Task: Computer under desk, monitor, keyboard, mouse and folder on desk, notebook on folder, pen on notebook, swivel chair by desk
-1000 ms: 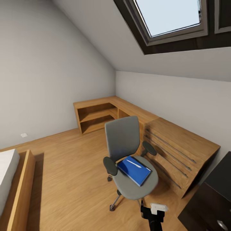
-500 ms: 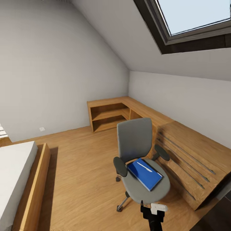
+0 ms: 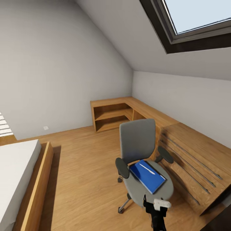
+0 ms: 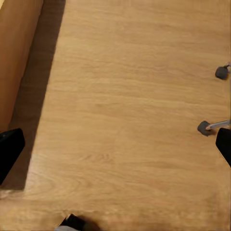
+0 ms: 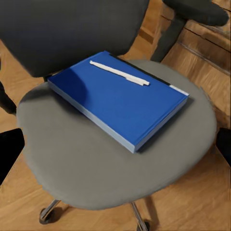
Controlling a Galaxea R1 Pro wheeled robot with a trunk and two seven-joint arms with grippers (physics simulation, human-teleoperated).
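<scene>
At the left of the head view lies a bed (image 3: 19, 179) on the light wood floor (image 3: 83, 173). The left gripper (image 4: 115, 144), dark fingertips wide apart, hangs over bare floor. Right of centre stands the swivel chair (image 3: 138, 144); the blue folder (image 3: 147, 175) lies flat on its seat with a white pen (image 5: 119, 73) across it. The right gripper (image 5: 115, 144) hovers above the seat, jaws spread and empty. The step in hand looks like fetching the folder: next, descend and grip its near edge

Black arm (image 3: 158, 218) with a small white block on top, black fingers (image 5: 8, 151) at the wrist views' edges.
</scene>
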